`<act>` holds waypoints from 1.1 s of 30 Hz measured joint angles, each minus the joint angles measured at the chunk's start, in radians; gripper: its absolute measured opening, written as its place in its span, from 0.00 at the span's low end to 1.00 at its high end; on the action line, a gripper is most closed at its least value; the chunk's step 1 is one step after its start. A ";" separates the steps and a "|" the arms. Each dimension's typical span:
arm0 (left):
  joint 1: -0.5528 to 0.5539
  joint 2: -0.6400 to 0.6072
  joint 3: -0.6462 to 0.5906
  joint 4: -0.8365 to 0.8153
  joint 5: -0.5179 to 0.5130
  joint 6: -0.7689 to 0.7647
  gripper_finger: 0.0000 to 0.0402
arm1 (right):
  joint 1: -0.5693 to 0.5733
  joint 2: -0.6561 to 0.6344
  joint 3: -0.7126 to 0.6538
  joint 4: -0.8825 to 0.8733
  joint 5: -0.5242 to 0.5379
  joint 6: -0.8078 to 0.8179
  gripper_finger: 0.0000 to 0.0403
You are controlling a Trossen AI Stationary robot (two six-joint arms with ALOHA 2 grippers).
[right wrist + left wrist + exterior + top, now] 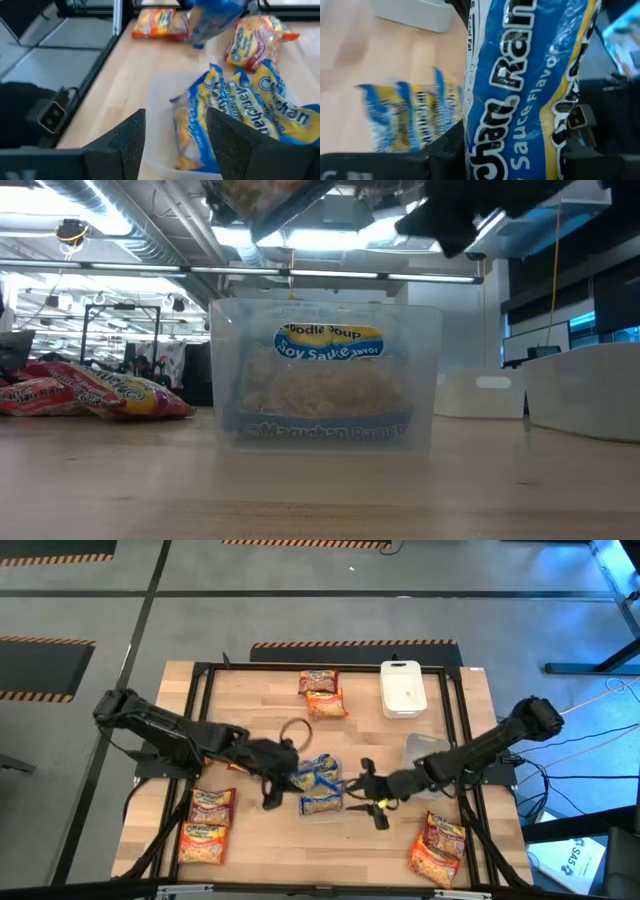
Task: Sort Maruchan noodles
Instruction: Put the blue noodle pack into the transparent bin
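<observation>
Centrally, a clear plastic rectangular container (322, 802) holds blue-and-yellow ramen packets (240, 107). Just above it, the left gripper (283, 768) pinches another blue-and-yellow packet (520, 85). Beside the container, the right gripper (175, 137) hangs spread, empty.

The high view looks straight down on the whole surface (255, 705) and both arms. The low view sits at surface height, facing level into the room, very near a clear container (325, 375) of blue packets (328, 343). Both wrist views look close on those same blue packets (240, 112), shared with the other two.
</observation>
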 joint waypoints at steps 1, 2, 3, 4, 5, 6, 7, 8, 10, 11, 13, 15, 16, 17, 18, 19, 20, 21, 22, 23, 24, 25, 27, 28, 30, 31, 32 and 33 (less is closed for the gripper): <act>-0.011 0.031 0.033 -0.021 -0.002 -0.001 0.34 | 0.022 0.000 -0.007 -0.004 0.027 0.018 0.47; -0.022 0.062 0.066 -0.056 -0.009 -0.003 0.34 | 0.048 0.000 -0.009 -0.019 0.052 0.036 0.46; -0.031 0.094 0.097 -0.101 -0.017 -0.012 0.34 | 0.071 0.001 -0.010 -0.031 0.071 0.057 0.46; -0.037 0.126 0.128 -0.145 -0.020 -0.023 0.34 | 0.094 0.000 -0.010 -0.032 0.084 0.074 0.46; -0.043 0.159 0.158 -0.177 -0.021 -0.029 0.34 | 0.116 0.000 -0.009 -0.036 0.092 0.090 0.45; -0.051 0.189 0.188 -0.209 -0.025 -0.037 0.34 | 0.137 0.000 -0.009 -0.050 0.096 0.114 0.45; -0.056 0.217 0.220 -0.240 -0.026 -0.045 0.34 | 0.156 -0.001 -0.009 -0.068 0.105 0.141 0.45; -0.061 0.243 0.251 -0.261 -0.026 -0.048 0.34 | 0.176 -0.006 -0.009 -0.090 0.118 0.170 0.45; -0.069 0.294 0.313 -0.310 -0.026 -0.053 0.34 | 0.214 -0.023 -0.009 -0.116 0.148 0.229 0.45; -0.072 0.317 0.340 -0.336 -0.026 -0.053 0.34 | 0.231 -0.031 -0.008 -0.130 0.168 0.255 0.45; -0.074 0.360 0.394 -0.378 -0.036 -0.053 0.34 | 0.269 -0.042 -0.009 -0.160 0.209 0.297 0.45; -0.069 0.394 0.442 -0.416 -0.045 -0.054 0.34 | 0.299 -0.044 -0.009 -0.155 0.242 0.317 0.45; -0.065 0.410 0.463 -0.432 -0.044 -0.053 0.34 | 0.313 -0.044 -0.009 -0.155 0.257 0.323 0.45; -0.063 0.424 0.478 -0.439 -0.045 -0.054 0.34 | 0.328 -0.044 -0.009 -0.157 0.269 0.332 0.45; -0.060 0.437 0.489 -0.455 -0.045 -0.054 0.34 | 0.342 -0.044 -0.009 -0.158 0.280 0.346 0.45; -0.058 0.451 0.497 -0.474 -0.044 -0.057 0.34 | 0.351 -0.044 -0.009 -0.159 0.291 0.358 0.45; -0.054 0.463 0.502 -0.485 -0.041 -0.063 0.34 | 0.360 -0.043 -0.009 -0.162 0.304 0.371 0.45; -0.051 0.470 0.502 -0.492 -0.039 -0.074 0.34 | 0.370 -0.043 -0.009 -0.168 0.320 0.379 0.45; -0.049 0.476 0.502 -0.508 -0.038 -0.083 0.34 | 0.379 -0.043 -0.009 -0.172 0.337 0.390 0.45; -0.045 0.481 0.502 -0.521 -0.031 -0.096 0.34 | 0.387 -0.043 -0.009 -0.173 0.353 0.395 0.45; -0.041 0.486 0.502 -0.525 -0.025 -0.104 0.34 | 0.395 -0.043 -0.009 -0.175 0.367 0.396 0.45; -0.040 0.491 0.502 -0.531 -0.025 -0.107 0.34 | 0.402 -0.042 -0.009 -0.176 0.378 0.396 0.45; -0.037 0.494 0.492 -0.529 -0.011 -0.125 0.34 | 0.413 -0.042 -0.009 -0.176 0.398 0.396 0.45; -0.035 0.499 0.489 -0.513 -0.002 -0.130 0.34 | 0.414 -0.042 -0.009 -0.179 0.408 0.396 0.45; -0.035 0.504 0.482 -0.516 0.004 -0.141 0.34 | 0.414 -0.042 -0.009 -0.182 0.418 0.396 0.45; -0.035 0.510 0.480 -0.517 0.005 -0.149 0.34 | 0.414 -0.042 -0.009 -0.183 0.421 0.396 0.45; -0.034 0.517 0.481 -0.504 0.013 -0.152 0.34 | 0.413 -0.042 -0.009 -0.187 0.426 0.396 0.45; -0.034 0.526 0.482 -0.495 0.019 -0.151 0.34 | 0.411 -0.042 -0.009 -0.193 0.427 0.396 0.45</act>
